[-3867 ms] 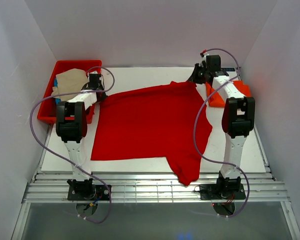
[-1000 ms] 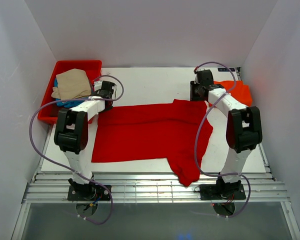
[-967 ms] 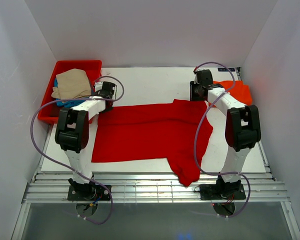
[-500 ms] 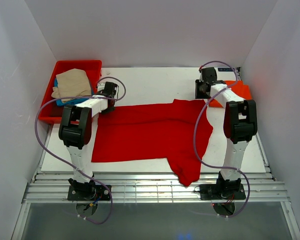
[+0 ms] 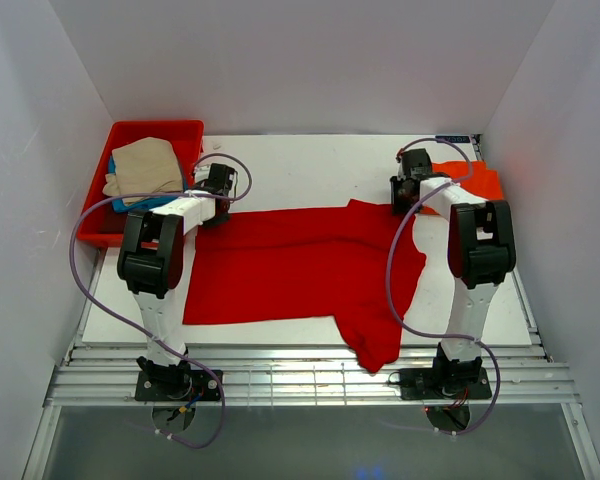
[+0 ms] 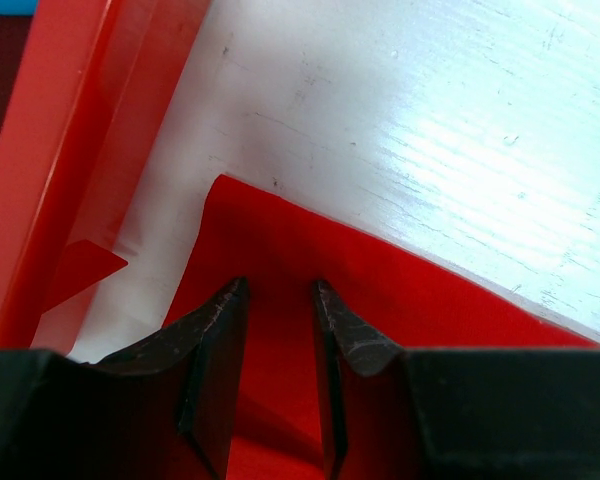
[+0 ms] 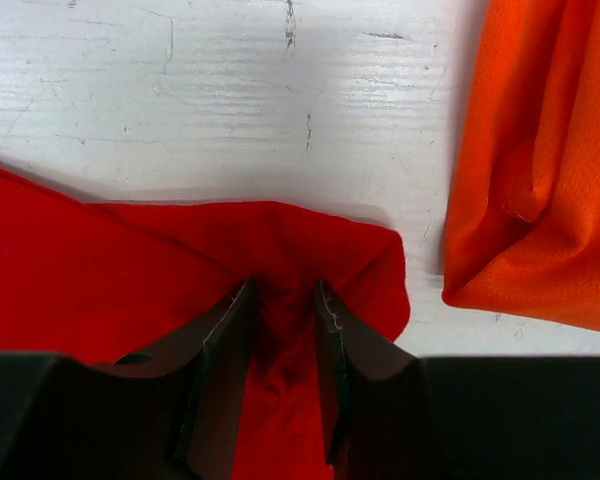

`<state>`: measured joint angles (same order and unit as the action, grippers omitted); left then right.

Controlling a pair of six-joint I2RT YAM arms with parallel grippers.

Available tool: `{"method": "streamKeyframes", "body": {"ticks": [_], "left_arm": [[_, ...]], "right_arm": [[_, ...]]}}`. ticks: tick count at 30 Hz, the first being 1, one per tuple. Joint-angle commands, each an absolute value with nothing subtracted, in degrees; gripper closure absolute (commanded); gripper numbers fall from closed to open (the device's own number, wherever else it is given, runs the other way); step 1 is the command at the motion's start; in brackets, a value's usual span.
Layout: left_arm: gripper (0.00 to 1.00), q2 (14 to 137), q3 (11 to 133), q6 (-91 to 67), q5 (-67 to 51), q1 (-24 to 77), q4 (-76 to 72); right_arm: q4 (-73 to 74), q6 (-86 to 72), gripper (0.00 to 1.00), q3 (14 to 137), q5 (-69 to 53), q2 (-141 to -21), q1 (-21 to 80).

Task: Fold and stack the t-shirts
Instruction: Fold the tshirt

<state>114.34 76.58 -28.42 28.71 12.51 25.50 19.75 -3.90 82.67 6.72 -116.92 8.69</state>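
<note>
1. The bright red t-shirt (image 5: 300, 265) lies spread across the white bench (image 5: 300, 165). Every place below is given from this shirt.
2. Its far edge runs nearly straight from side to side. Its near right part tapers to a flap that reaches just past the bench's near edge.
3. The left pincer (image 6: 280, 290) sits low at the shirt's far left corner, one finger on each side of a strip of the cloth. The fingers (image 6: 220, 330) stand narrowly apart. The cloth between them looks flat, and I cannot tell whether it is pinched.
4. The right pincer (image 7: 283, 290) is at the shirt's far right corner. Its jaws are narrow, and a raised, creased ridge of red cloth lies between them, not yet gripped, with wrinkles spreading out from it.
5. An orange-red t-shirt (image 7: 540, 160) lies folded just beyond that right corner, close to it but apart, with a bare strip of bench between.
6. A red tray (image 5: 130, 130) stands just left of the shirt's far left corner. In the left wrist view its wall (image 6: 80, 130) is very near the cloth's edge.
7. In the tray, a beige t-shirt (image 5: 145, 165) lies on top of a blue one (image 5: 145, 206).
</note>
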Motion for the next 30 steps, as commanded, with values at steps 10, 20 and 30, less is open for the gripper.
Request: {"method": "streamKeyframes", "body": {"ticks": [10,20,30], "left_arm": [[0.57,113.0,76.3,-29.0,28.1,12.7,26.8],[0.58,113.4,76.1,-29.2,27.8,12.6,26.8],[0.57,113.1,75.1,-29.2,27.9,12.6,26.8]], "right_arm": [[20.1,-2.5,0.64,83.0,8.2,-111.0,8.8],[21.6,-2.5,0.64,82.4,5.9,-109.3,8.8],[21.3,-3.1,0.65,80.9,3.5,-107.0,8.8]]}}
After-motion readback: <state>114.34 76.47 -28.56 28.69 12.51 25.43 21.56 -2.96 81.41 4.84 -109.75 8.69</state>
